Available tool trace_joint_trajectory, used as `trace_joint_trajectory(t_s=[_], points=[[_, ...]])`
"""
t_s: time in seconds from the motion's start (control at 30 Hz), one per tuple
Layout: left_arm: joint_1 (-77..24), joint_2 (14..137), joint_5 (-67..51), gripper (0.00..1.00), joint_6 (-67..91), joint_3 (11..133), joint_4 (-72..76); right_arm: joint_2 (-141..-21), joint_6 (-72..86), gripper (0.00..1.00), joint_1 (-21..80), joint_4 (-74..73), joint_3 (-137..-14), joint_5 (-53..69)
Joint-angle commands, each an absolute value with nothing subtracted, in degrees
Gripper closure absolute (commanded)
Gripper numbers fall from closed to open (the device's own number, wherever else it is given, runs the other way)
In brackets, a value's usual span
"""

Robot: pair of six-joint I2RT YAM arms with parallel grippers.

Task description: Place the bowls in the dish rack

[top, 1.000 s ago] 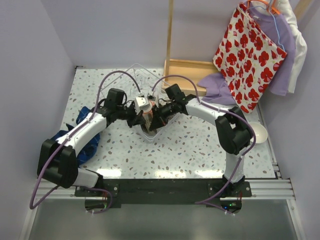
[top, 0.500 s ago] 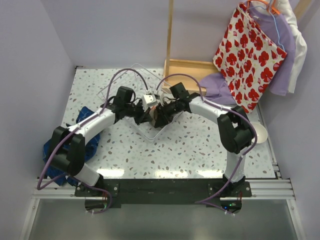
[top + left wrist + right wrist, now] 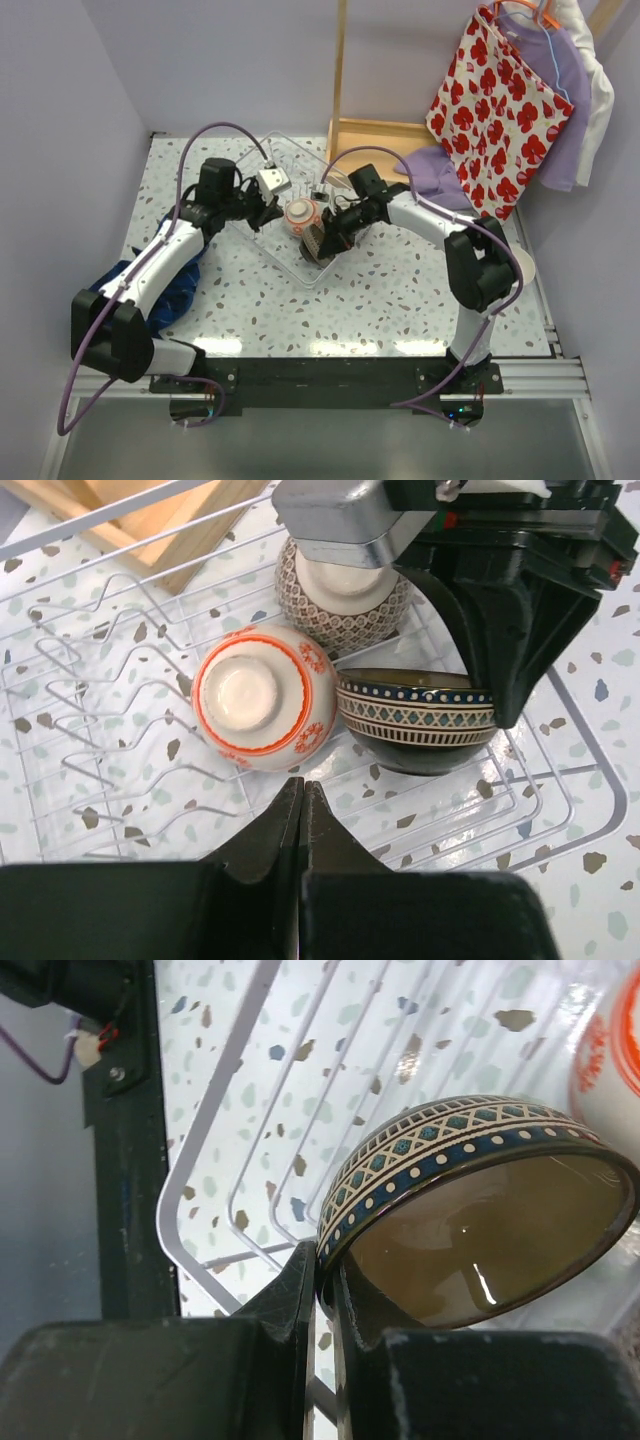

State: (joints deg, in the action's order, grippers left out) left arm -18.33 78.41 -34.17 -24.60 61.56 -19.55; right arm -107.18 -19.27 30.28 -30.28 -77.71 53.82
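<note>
The clear dish rack (image 3: 300, 275) (image 3: 90, 730) lies mid-table. A red-patterned bowl (image 3: 300, 213) (image 3: 262, 695) rests in it with its foot toward the left wrist camera. Behind it is a brown net-patterned bowl (image 3: 345, 590). My right gripper (image 3: 326, 238) (image 3: 328, 1280) is shut on the rim of a brown glazed bowl with a blue band (image 3: 312, 245) (image 3: 415, 720) (image 3: 480, 1220), holding it tilted over the rack's near corner. My left gripper (image 3: 268, 208) (image 3: 302, 785) is shut and empty, just short of the red-patterned bowl. A white bowl (image 3: 520, 262) sits at the table's right edge.
A shallow wooden box (image 3: 375, 140) stands behind the rack, with a purple cloth (image 3: 440, 175) beside it. A red-flowered bag (image 3: 500, 110) hangs at the back right. A blue cloth (image 3: 170, 290) lies under the left arm. Walls close in on the left and back.
My left arm has risen and shifted slightly toward the back, uncovering the red-patterned bowl in the rack. The right gripper has shifted slightly right while keeping the glazed bowl over the rack.
</note>
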Motion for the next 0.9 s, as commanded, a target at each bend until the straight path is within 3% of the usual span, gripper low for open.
trace_joint_trajectory(t_s=[0.0, 0.17, 0.43, 0.53, 0.67, 0.87], points=[[-17.4, 78.0, -33.6, 1.0, -26.4, 60.8, -21.9, -110.9, -24.6, 1.0, 30.9, -41.0, -83.7, 62.7], [-17.1, 77.3, -33.1, 1.0, -26.7, 59.9, -21.2, -109.2, -24.8, 1.0, 31.6, -41.8, -85.3, 64.6], [-17.1, 75.8, -34.4, 1.0, -26.1, 57.7, -22.1, -120.0, -29.4, 1.0, 32.6, -50.6, -95.0, 73.5], [-17.1, 75.0, -34.0, 1.0, -27.6, 56.5, -23.5, -125.1, -35.5, 1.0, 32.8, -59.4, -99.5, 75.9], [-17.1, 75.0, -33.6, 1.0, -28.2, 56.5, -23.9, -134.6, -55.3, 1.0, 32.7, -88.7, -110.4, 77.4], [-17.1, 75.6, -33.8, 1.0, -28.3, 56.6, -23.5, -136.8, -59.1, 1.0, 32.1, -91.1, -110.4, 77.3]])
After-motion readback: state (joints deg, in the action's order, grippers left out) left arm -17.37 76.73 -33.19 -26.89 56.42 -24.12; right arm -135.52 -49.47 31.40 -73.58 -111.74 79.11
